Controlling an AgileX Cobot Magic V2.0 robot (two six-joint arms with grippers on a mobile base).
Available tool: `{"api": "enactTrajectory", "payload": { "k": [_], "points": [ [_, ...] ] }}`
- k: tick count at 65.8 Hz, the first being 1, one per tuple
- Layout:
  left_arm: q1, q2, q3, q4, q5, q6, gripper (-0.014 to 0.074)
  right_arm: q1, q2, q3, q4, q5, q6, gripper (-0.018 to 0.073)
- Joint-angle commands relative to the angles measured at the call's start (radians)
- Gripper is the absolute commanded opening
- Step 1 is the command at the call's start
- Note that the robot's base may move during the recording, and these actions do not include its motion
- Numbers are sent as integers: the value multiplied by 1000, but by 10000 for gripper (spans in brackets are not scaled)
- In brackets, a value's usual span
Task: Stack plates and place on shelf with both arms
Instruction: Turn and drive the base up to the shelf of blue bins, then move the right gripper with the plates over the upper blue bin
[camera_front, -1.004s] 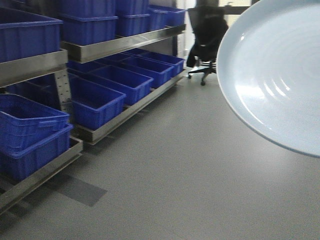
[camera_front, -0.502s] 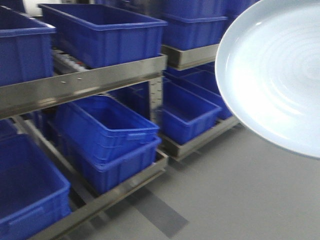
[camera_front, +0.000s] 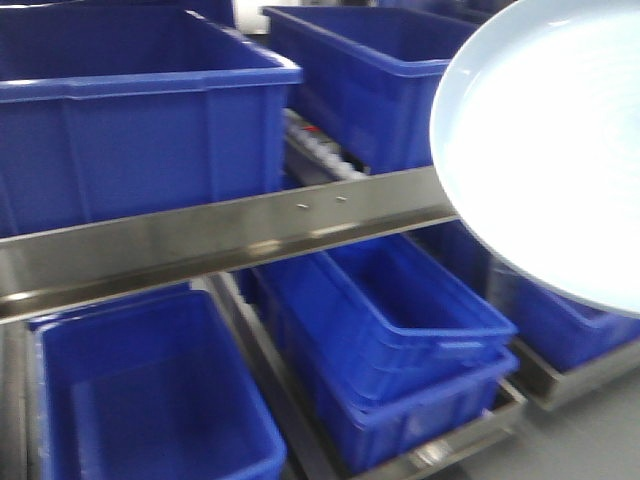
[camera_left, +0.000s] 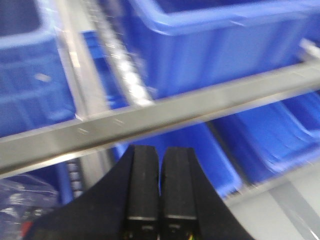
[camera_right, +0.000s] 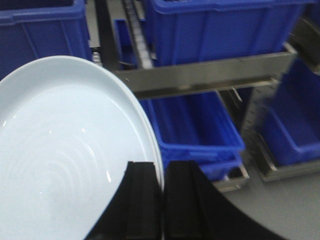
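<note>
The right gripper (camera_right: 161, 200) pinches the plates' (camera_right: 65, 155) rim. The left gripper (camera_left: 160, 192) is closed, empty, facing the shelf rail (camera_left: 150, 120) and blue bins (camera_front: 130, 110).

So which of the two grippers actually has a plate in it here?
The right gripper: its fingers pinch the rim of the pale plate. The left gripper is shut on nothing.

My right pincer (camera_right: 161, 200) grips the plates (camera_right: 70, 160) by their edge, its two black fingers pressed together on the rim. They're pale blue-white, glossy, shallow, with faint concentric rings on the face. Along the near rim a second edge line shows, so two seem stacked, one on the other. From the front they (camera_front: 545, 150) hang tilted in the air, top right, bright with glare, touching no shelf.
</note>
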Motion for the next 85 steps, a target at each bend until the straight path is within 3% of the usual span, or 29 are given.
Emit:
{"api": "enactTrajectory", "payload": {
  "k": [1,85],
  "points": [
    [-4,15,-29,-1,-73,-5,83,-5,5,-33,-3,-99,-3,51],
    [-4,15,-29,-1,-73,-5,83,-5,29,-33,-3,-100,-3,51]
  ]
}}
